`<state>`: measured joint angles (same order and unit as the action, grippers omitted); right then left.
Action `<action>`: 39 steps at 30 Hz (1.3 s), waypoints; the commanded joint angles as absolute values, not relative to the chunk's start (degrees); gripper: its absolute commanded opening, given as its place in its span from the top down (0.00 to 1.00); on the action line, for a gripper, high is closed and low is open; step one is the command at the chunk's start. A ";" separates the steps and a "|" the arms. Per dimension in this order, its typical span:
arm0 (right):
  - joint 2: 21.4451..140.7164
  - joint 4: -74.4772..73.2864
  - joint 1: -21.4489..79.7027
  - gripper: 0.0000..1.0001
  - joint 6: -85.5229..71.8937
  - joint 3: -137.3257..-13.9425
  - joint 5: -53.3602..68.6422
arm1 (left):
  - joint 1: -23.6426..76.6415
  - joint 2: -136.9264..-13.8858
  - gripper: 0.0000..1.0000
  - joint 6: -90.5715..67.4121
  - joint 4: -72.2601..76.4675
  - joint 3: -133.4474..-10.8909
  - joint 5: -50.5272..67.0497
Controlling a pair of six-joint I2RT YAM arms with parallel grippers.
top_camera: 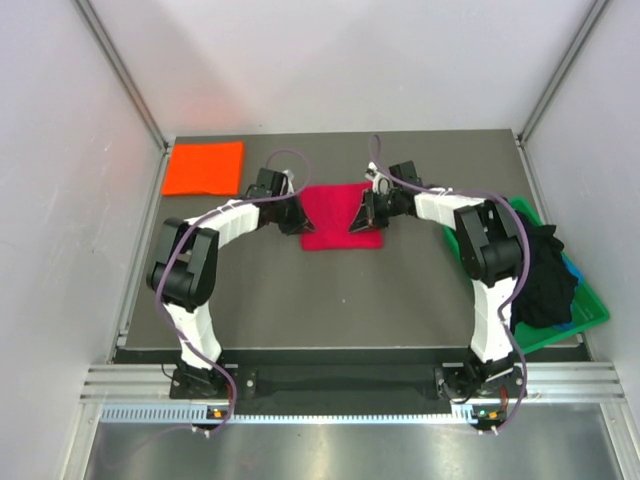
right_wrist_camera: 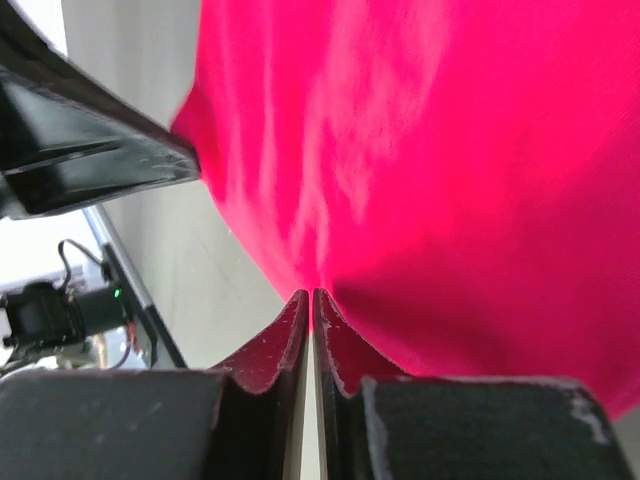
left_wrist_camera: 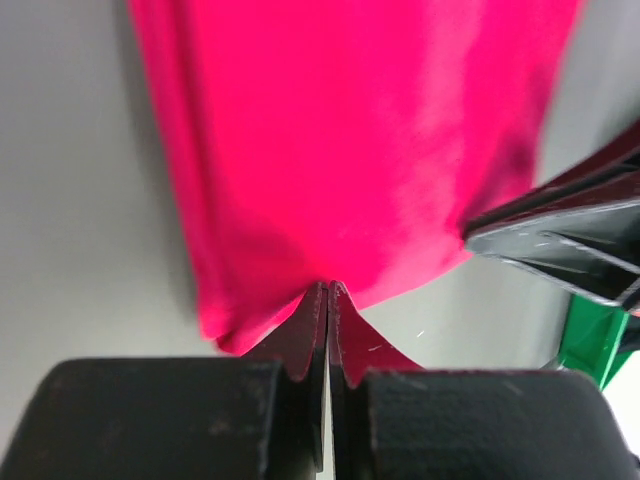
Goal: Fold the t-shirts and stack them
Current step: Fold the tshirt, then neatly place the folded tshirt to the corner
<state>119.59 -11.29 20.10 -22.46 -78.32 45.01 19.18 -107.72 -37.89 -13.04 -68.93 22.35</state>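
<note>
A crimson-red t-shirt (top_camera: 335,208) lies folded at the table's middle, filling both wrist views (left_wrist_camera: 350,150) (right_wrist_camera: 450,170). My left gripper (top_camera: 298,218) (left_wrist_camera: 328,287) is shut, its tips over the shirt's left edge. Well in from the opposite edge my right gripper (top_camera: 359,219) (right_wrist_camera: 311,293) is shut with its tips over the cloth. A bright orange t-shirt (top_camera: 204,168) lies folded flat at the back left. A black t-shirt (top_camera: 545,272) is heaped over a blue one (top_camera: 573,270) at the right.
The green plastic bin (top_camera: 590,305) holding the black and blue cloth stands at the table's right edge, and a corner of the bin (left_wrist_camera: 590,340) shows in the left wrist view. Grey walls close in the table on three sides.
</note>
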 commanded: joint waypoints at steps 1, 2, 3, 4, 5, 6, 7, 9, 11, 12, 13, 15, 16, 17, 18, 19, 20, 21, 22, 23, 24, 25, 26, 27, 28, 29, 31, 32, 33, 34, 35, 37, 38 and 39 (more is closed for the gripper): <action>117.59 -11.08 19.16 0.92 -21.01 -81.74 41.50 | 19.42 -105.38 1.00 -38.50 -11.78 -71.90 21.10; 117.86 -10.90 18.81 0.91 -21.01 -82.17 40.88 | 19.42 -106.51 1.00 -38.58 -12.56 -71.72 20.57; 118.56 -10.64 18.20 0.91 -21.01 -82.44 40.17 | 19.42 -107.05 1.00 -38.67 -12.92 -71.54 19.17; 118.91 -10.46 17.85 0.90 -21.01 -82.79 39.30 | 19.42 -107.40 1.00 -38.67 -13.18 -70.41 18.64; 119.35 -10.37 17.49 0.90 -20.83 -83.40 39.03 | 19.42 -107.92 1.00 -38.76 -13.10 -69.70 18.02; 120.05 -9.59 16.62 0.90 -21.09 -83.50 38.85 | 19.42 -108.10 1.00 -39.02 -12.31 -68.91 17.23; 120.41 -9.15 16.09 0.90 -21.01 -83.58 37.98 | 19.42 -108.19 1.00 -39.20 -11.70 -68.12 16.97; 121.46 -8.35 14.78 0.90 -21.18 -83.85 37.27 | 19.42 -108.19 1.00 -39.37 -10.99 -66.27 15.83; 122.69 -8.26 13.98 0.90 -21.18 -84.81 37.09 | 19.42 -108.54 1.00 -39.29 -11.34 -66.09 15.47; 122.96 -7.74 13.45 0.90 -21.18 -85.16 37.09 | 19.42 -108.63 1.00 -39.20 -11.77 -66.09 15.29; 123.39 -7.65 13.19 0.90 -21.09 -85.34 36.48 | 19.42 -108.72 1.00 -38.94 -12.04 -66.01 14.51; 124.36 -8.26 12.57 0.90 -20.83 -86.48 35.60 | 19.42 -108.46 1.00 -38.67 -12.91 -65.92 13.98; 124.71 -8.70 12.48 0.90 -20.74 -87.35 35.25 | 19.42 -108.37 1.00 -38.41 -13.44 -66.44 13.45; 124.89 -8.88 12.31 0.90 -20.57 -87.71 35.24 | 19.34 -108.20 1.00 -38.23 -13.88 -66.88 13.36; 124.98 -9.22 11.96 0.90 -20.48 -88.06 35.24 | 19.34 -108.02 1.00 -37.88 -14.67 -67.49 13.27; 124.72 -9.49 11.87 0.89 -20.30 -88.24 34.98 | 19.16 -107.76 0.99 -37.27 -16.50 -69.33 13.10; 124.11 -9.93 11.78 0.89 -20.22 -88.85 34.81 | 18.99 -106.88 0.99 -36.83 -17.22 -70.39 12.83; 123.58 -10.71 11.78 0.89 -20.04 -88.94 34.80 | 18.81 -106.44 0.96 -36.22 -17.57 -71.27 13.27; 122.97 -10.90 11.78 0.87 -19.95 -89.03 34.89 | 18.46 -105.91 0.90 -34.56 -17.58 -73.28 13.45; 121.31 -11.25 11.78 0.85 -19.86 -88.77 34.81 | 18.11 -105.39 0.86 -33.85 -18.88 -74.61 14.75; 120.51 -11.95 11.78 0.84 -19.78 -88.60 34.54 | 17.67 -105.29 0.83 -33.23 -19.07 -75.75 15.81; 119.72 -12.56 11.86 0.82 -19.69 -88.51 33.93 | 16.71 -105.64 0.80 -31.48 -19.16 -77.50 16.95; 118.05 -13.35 11.78 0.81 -19.51 -88.24 33.58 | 16.09 -105.91 0.73 -30.59 -19.33 -78.22 19.57; 116.99 -13.71 11.78 0.79 -19.25 -87.72 33.40 | 15.56 -106.34 0.70 -29.72 -18.81 -78.66 20.99; 115.85 -13.45 11.78 0.73 -19.34 -85.89 32.96 | 14.34 -107.30 0.67 -28.40 -18.29 -79.10 22.57; 113.66 -13.10 11.86 0.70 -19.60 -84.91 32.79 | 13.72 -107.84 0.64 -28.04 -16.80 -79.10 23.98; 111.37 -12.04 11.78 0.61 -20.21 -81.67 32.52 | 12.23 -109.33 0.63 -27.77 -15.47 -78.93 27.68; 109.27 -11.69 11.78 0.57 -20.82 -80.69 32.52 | 11.96 -109.60 0.63 -27.86 -14.51 -78.66 27.86; 108.20 -11.60 11.86 0.54 -21.70 -79.81 32.52 | 11.69 -109.77 0.61 -27.69 -12.94 -78.40 27.25; 107.06 -11.51 12.04 0.48 -22.06 -77.80 31.91 | 11.69 -110.21 0.59 -26.90 -11.70 -77.62 27.07; 104.53 -11.25 12.22 0.47 -22.50 -76.74 31.47 | 11.60 -110.74 0.57 -26.37 -10.99 -77.61 26.98; 101.97 -9.67 12.39 0.43 -24.08 -72.89 31.20 | 11.43 -112.66 0.54 -25.15 -10.55 -78.48 27.68; 99.78 -9.15 12.48 0.41 -24.69 -71.64 31.11 | 11.43 -113.46 0.53 -24.79 -10.29 -78.92 28.03; 98.62 -8.10 12.39 0.39 -25.92 -70.50 31.20 | 11.43 -114.25 0.53 -24.44 -10.02 -79.19 28.47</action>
<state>103.66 -11.49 12.25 -23.24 -73.34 31.94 11.11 -111.98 -27.57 -13.65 -77.89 25.54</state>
